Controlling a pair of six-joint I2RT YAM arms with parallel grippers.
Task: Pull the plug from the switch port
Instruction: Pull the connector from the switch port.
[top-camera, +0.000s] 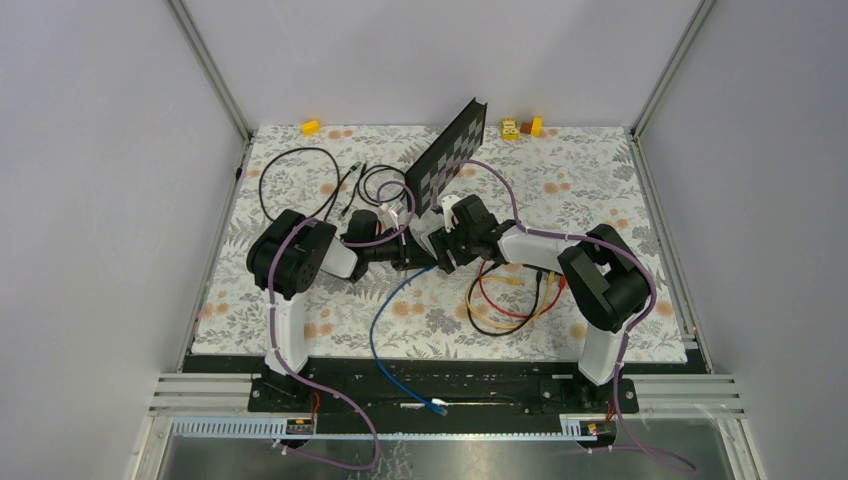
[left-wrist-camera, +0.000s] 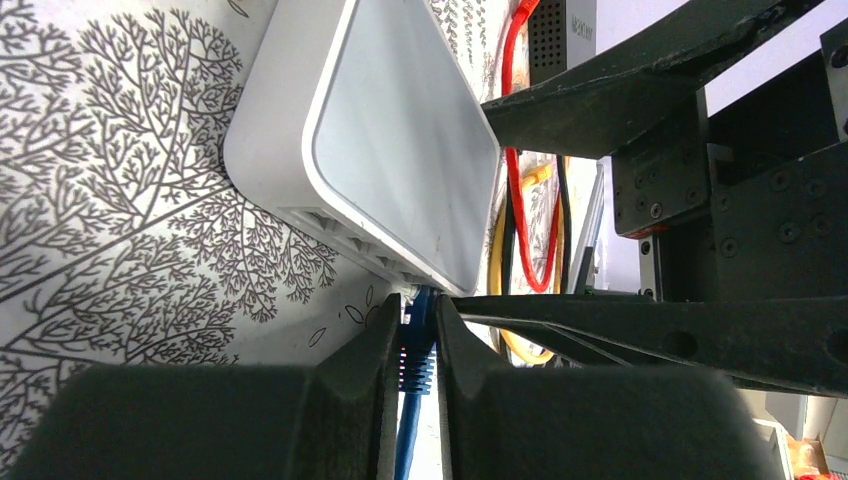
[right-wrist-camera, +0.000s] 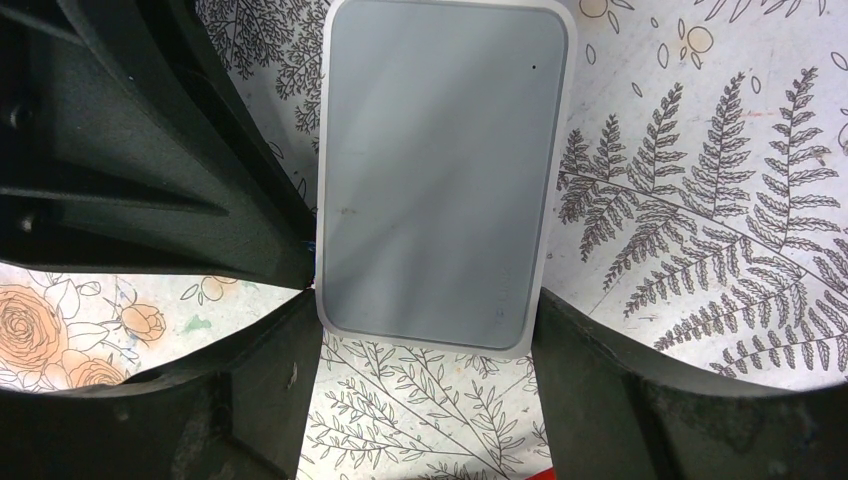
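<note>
The switch (right-wrist-camera: 440, 170) here is a flat pale grey-white box lying on the floral mat, with sockets along one narrow edge (left-wrist-camera: 340, 235). A blue plug (left-wrist-camera: 418, 340) sits in a socket at that edge, and its blue cable (top-camera: 380, 320) runs toward the near table edge. My left gripper (left-wrist-camera: 418, 305) is shut on the blue plug's ribbed boot, right at the socket. My right gripper (right-wrist-camera: 425, 300) straddles the near end of the switch, one finger against each long side. In the top view both grippers (top-camera: 432, 245) meet at the table's middle, hiding the switch.
A black checkered board (top-camera: 450, 155) leans behind the grippers. Red, yellow and black cables (top-camera: 505, 300) lie coiled right of centre, and black cables (top-camera: 300, 180) lie at the back left. A black perforated box (left-wrist-camera: 548, 35) stands beyond the switch. Small yellow blocks (top-camera: 520, 128) sit at the back edge.
</note>
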